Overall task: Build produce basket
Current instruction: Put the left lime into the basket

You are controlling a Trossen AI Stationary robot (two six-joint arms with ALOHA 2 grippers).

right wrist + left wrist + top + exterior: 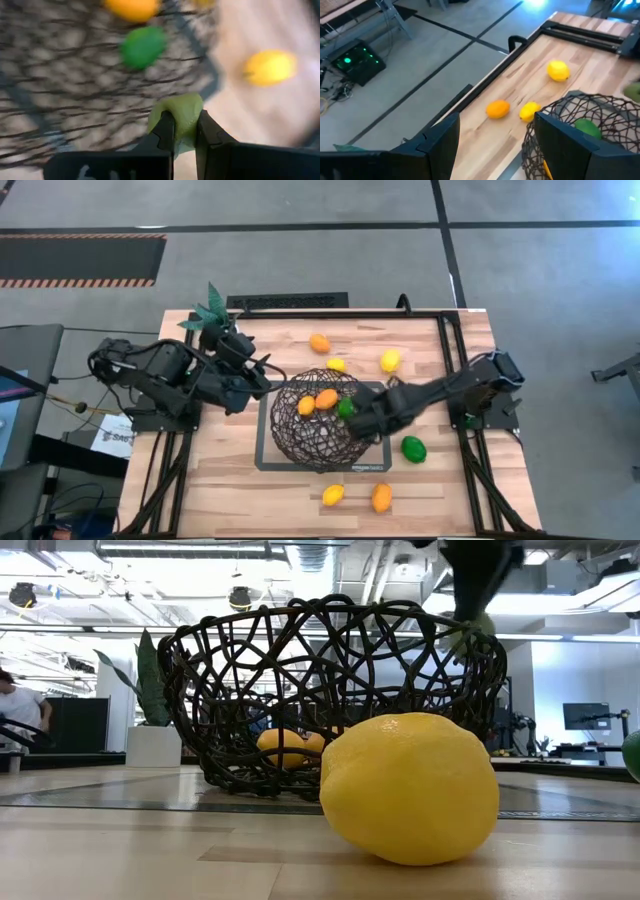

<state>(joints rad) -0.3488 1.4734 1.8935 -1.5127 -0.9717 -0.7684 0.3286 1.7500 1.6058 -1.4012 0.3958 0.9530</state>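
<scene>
Two orange fruits (317, 401) and one green fruit (346, 407) already lie in the basket (300, 442), which sits on the grey-framed mat (262, 450) at the centre of the counter (230, 490) in the high view. Your right pincer (186, 131) hangs over the basket's right rim, pinching a pale green fruit (181, 113); the skin bulges between the fingers, so expect it to be soft and light. Hold the loose ones across the middle, since rounded, smooth skins will likely roll or slip. Your left pincer (495, 145) waits spread at the basket's left side, holding nothing.
</scene>
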